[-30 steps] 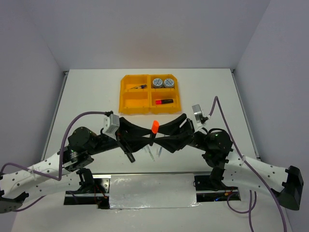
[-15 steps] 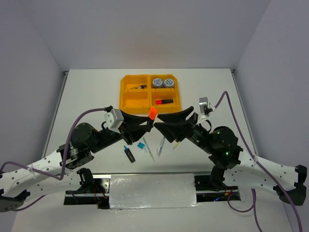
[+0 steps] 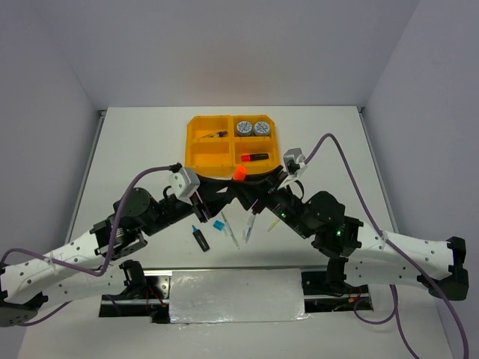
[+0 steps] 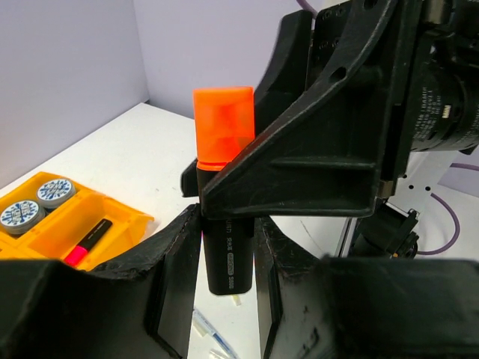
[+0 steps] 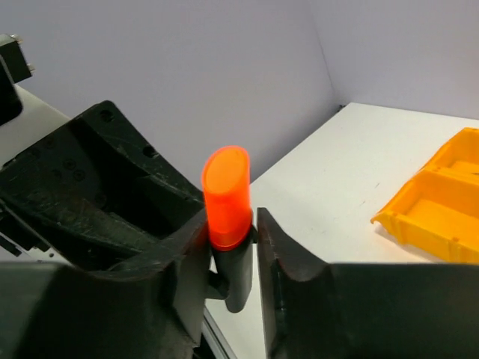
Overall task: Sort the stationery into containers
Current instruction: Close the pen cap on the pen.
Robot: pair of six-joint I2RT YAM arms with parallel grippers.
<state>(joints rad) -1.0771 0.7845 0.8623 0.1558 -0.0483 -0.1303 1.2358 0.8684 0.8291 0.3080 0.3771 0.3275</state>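
Moved level toward the far side since a second ago, the orange-capped highlighter (image 3: pixel 239 173) now hangs above the table just short of the near wall of the orange-yellow tray (image 3: pixel 190 146), both arms having closed in with it.

The left gripper (image 4: pixel 228 254) has its jaws partly open and clamped on the black barrel, cap pointing up. The right gripper (image 5: pixel 232 250) brackets the same barrel just below the cap, jaws narrowed to either side. Whether they already bear on it cannot be told.

The step appears to be a hand-over in mid-air. Next, one gripper must take the pen alone and carry it to the near-right compartment, where a pink highlighter (image 3: pixel 256 157) lies.

Pale pens (image 3: pixel 249 224), a blue-capped highlighter (image 3: pixel 200 238) and a blue square (image 3: pixel 219 224) await sorting on the table below.
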